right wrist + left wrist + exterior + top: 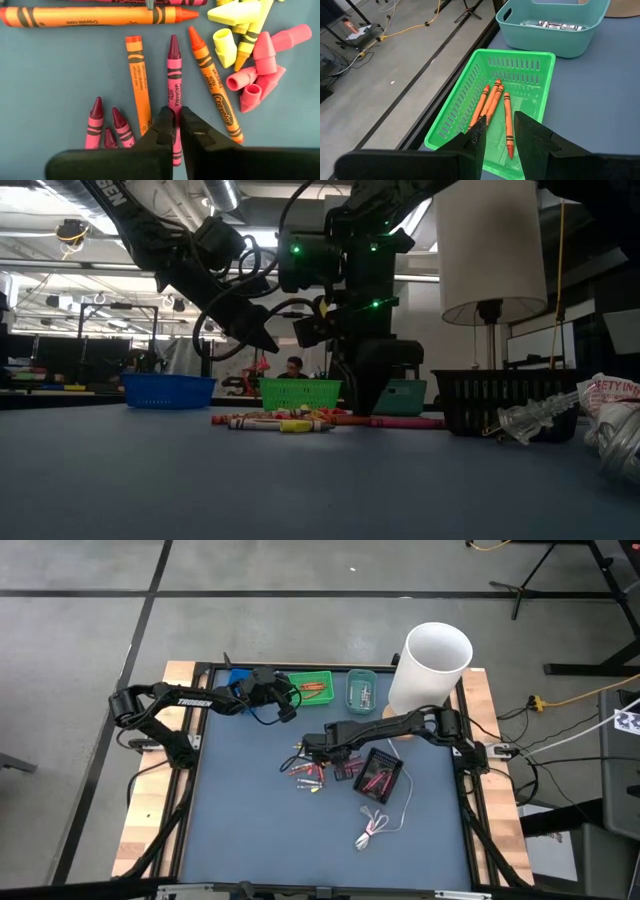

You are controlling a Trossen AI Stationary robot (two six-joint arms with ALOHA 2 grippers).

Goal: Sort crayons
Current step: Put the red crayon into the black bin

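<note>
Loose crayons [308,775] in pink, orange and yellow lie flat on the blue table top, with pink and yellow caps [250,75] beside them. My right gripper [176,127] points down into this heap and is shut on a magenta crayon [173,75]. My left gripper [497,140] hovers open above the green basket [470,105], which holds several orange crayons [492,97]; nothing is between its fingers. The low view shows my right gripper [358,408] down at the crayon row. My right gripper pinches the magenta crayon between its two fingers at about mid-length [174,100], one finger on each long side. The fingers come from above, pointing down, and lie across the crayon. The crayon lies flat on the table among the others.
Along the far edge stand a blue tray [240,678], the green basket [312,687] and a teal tray [362,690]. A black tray [380,775] with pink crayons sits right of the heap. A white cylinder [430,665] stands at the far right, and a coiled white cable [375,830] lies nearer.
</note>
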